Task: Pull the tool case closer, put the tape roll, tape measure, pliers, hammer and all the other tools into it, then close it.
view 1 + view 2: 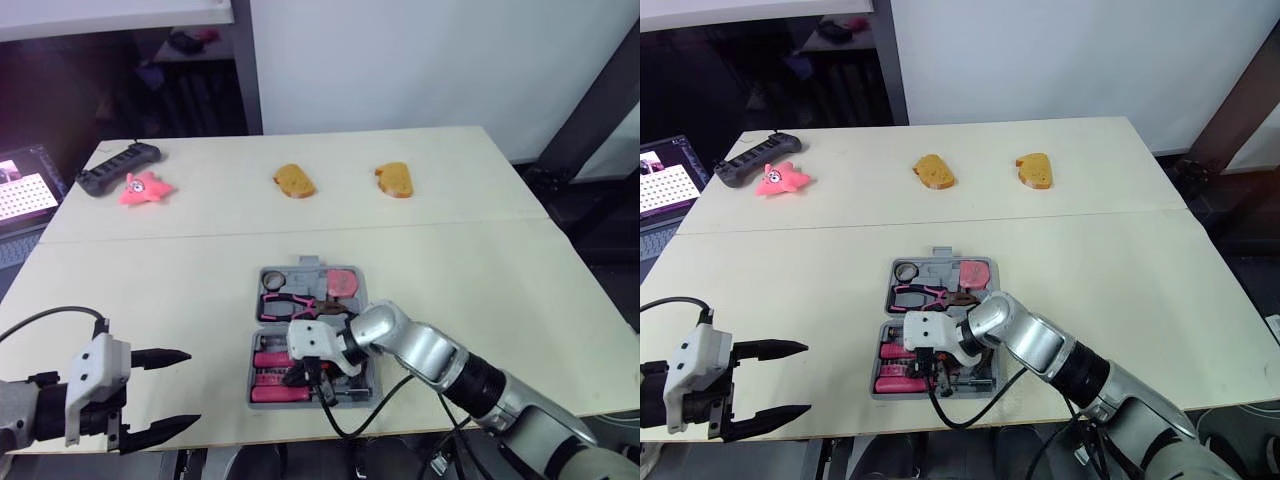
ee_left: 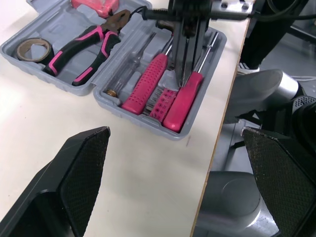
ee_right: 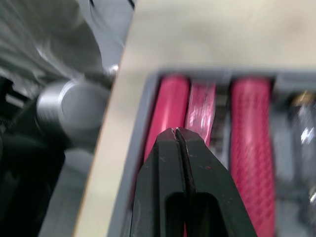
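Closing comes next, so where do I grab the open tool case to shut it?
Probably the handle tab on the far edge of the tool case, from above: it juts beyond the flat tray, offering a lip. The shut right gripper, over the near half, should clear first.

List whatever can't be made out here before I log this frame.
- Right wrist view: whether the shut tips of the right gripper touch the pink handles; its own fingers cover that spot.
- Eye views: the right gripper covers part of the near half of the tool case, hiding tool heads there.
- Left wrist view: the tape measure is cut off by the picture edge.
- Left eye view: the laptop screen is cut by the edge, too small to read.
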You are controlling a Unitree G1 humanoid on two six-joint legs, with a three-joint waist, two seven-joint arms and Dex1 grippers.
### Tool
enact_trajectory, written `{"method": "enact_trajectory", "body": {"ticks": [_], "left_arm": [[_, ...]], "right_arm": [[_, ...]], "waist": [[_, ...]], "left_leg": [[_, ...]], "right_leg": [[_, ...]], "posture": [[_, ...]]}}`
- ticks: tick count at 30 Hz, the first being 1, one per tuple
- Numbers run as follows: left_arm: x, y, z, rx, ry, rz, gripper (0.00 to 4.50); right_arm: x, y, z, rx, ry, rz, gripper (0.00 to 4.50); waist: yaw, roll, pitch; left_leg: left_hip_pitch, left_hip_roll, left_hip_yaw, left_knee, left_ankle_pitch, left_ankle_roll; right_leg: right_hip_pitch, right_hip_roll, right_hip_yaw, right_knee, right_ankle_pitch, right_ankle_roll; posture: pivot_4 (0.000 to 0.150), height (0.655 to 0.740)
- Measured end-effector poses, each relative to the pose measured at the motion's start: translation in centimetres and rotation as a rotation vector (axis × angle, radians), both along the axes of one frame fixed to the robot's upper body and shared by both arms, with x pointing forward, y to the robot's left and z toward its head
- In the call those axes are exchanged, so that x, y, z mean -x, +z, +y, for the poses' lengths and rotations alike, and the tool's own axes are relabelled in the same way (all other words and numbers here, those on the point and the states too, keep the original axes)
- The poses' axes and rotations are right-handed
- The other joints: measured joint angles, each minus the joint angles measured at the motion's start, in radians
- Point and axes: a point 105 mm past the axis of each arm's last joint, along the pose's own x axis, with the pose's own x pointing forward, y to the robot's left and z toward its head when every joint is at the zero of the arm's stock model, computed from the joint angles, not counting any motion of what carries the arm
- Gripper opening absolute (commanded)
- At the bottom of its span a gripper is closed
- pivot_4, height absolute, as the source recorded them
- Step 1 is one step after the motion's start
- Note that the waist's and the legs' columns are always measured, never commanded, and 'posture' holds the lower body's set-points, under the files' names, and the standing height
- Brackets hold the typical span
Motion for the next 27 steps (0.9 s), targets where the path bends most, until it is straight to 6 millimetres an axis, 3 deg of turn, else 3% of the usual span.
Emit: {"method": "enact_trajectory", "body": {"ticks": [6,10,14,17,21,24,27], "left_arm": [[-0.3,-0.1,0.4,-0.008,0.017,-0.001,4.50],[-1.5,0.2,0.6,0.019,0.047,-0.021,4.50],[-3.0,0.2,0.4,0.111,0.101,-0.025,4.50],[-4.1,-0.9,0.5,0.111,0.130,-0.039,4.50],[-5.9,-1.8,1.1,0.108,0.158,-0.072,4.50],[-7.5,-1.8,1.6,0.118,0.144,-0.079,3.59],[-9.0,-2.5,1.7,0.069,0.101,-0.111,2.06]], "right_arm": [[0.1,-0.8,-0.5,-0.056,0.049,-0.055,0.04],[-0.3,-0.3,-0.5,-0.118,0.017,-0.030,0.04],[-1.4,3.1,0.0,-0.285,-0.044,-0.060,0.04],[-2.1,5.4,-1.4,-0.402,-0.127,-0.055,0.04],[-3.2,5.0,-5.2,-0.308,-0.212,-0.023,0.04],[-4.6,5.1,-7.7,-0.249,-0.271,-0.102,0.00],[-6.6,4.1,-11.4,-0.109,-0.340,-0.240,0.00]], "waist": [[0.000,0.000,-0.001],[0.005,0.000,-0.001],[0.002,0.000,0.000],[0.005,0.000,0.000],[0.009,-0.001,-0.001],[0.006,-0.001,-0.001],[0.006,-0.001,-0.001]], "left_leg": [[0.002,0.000,0.000,0.000,0.000,0.000],[0.002,0.000,-0.001,0.000,0.000,0.000],[0.002,0.000,-0.001,0.000,0.000,0.000],[0.002,0.000,0.000,0.000,0.000,0.000],[0.002,0.000,0.000,0.001,0.000,0.000],[0.002,0.000,0.000,0.001,0.000,0.000],[0.002,0.000,0.002,0.001,0.000,0.000]], "right_leg": [[0.003,0.000,0.000,-0.001,0.000,0.000],[0.003,0.000,-0.001,0.000,0.000,0.000],[0.003,0.000,0.000,0.000,0.000,0.000],[0.003,0.000,0.000,-0.001,0.000,0.000],[0.003,0.000,-0.001,-0.001,0.000,0.000],[0.003,0.000,-0.001,0.000,0.000,0.000],[0.003,0.000,0.000,0.000,0.000,0.000]], "posture": [[0.150,0.7400],[0.150,0.7400],[0.150,0.7400],[0.150,0.7400],[0.150,0.7400],[0.150,0.7400],[0.150,0.7400]]}}
